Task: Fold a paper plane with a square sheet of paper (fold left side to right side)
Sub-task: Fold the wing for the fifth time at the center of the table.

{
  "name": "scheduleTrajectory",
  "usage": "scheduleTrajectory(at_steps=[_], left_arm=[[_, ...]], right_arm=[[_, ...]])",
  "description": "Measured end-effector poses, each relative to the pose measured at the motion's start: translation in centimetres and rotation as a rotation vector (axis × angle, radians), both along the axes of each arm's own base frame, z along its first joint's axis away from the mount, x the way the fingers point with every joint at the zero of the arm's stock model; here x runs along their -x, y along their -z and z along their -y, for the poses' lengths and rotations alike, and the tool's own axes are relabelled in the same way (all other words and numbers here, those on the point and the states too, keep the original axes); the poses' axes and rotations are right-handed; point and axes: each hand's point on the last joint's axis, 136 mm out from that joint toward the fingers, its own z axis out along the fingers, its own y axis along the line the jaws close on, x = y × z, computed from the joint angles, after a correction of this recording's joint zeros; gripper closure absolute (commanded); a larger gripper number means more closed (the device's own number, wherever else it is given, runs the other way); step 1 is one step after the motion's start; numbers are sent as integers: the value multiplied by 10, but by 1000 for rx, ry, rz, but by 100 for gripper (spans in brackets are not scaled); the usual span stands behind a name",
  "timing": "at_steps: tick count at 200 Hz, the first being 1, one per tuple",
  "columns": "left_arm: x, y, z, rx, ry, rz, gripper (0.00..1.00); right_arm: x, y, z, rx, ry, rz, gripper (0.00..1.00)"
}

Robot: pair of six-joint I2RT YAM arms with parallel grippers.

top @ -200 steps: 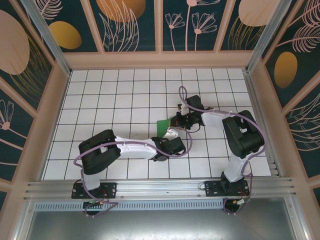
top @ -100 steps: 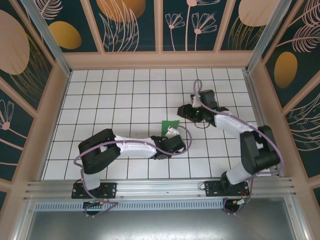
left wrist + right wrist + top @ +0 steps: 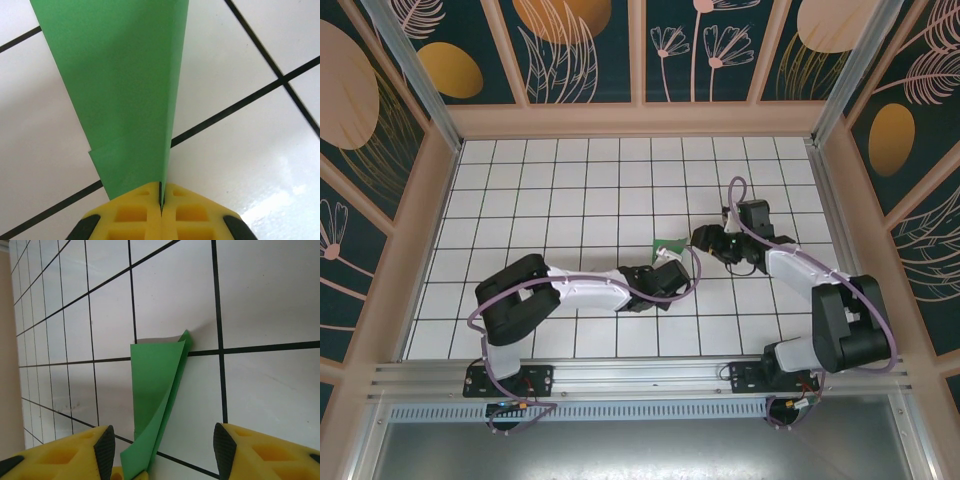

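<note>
left gripper (image 3: pixel 161 192) pinches the stiffer creased edge of a flimsy, featherlight bright-green folded paper sheet (image 3: pixel 125 75); right gripper (image 3: pixel 162 440) gapes empty.

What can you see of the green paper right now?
The paper is plain bright green, matte and unmarked, folded into a narrow layered wedge with one sharp long crease and a small flap offset near its narrow end. The left gripper is shut on that end. The layers curl apart, and the far end seems to rest on the white tiled table. The right gripper is open, not gripping it.
</note>
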Motion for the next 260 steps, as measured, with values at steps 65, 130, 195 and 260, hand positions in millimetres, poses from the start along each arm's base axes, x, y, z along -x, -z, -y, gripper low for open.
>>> scheduleTrajectory(at_steps=[65, 130, 195, 260], left_arm=[[-11, -1, 4, 82, -24, -39, 93], [-12, 6, 6, 152, -12, -94, 93], [-27, 7, 4, 276, -11, -156, 93], [-42, 3, -8, 451, -44, -237, 94]], right_arm=[[4, 11, 1, -14, 12, 2, 42], [9, 17, -14, -48, -16, 14, 50], [16, 26, -18, -61, -19, 25, 51], [13, 29, -24, -105, -35, 73, 51]])
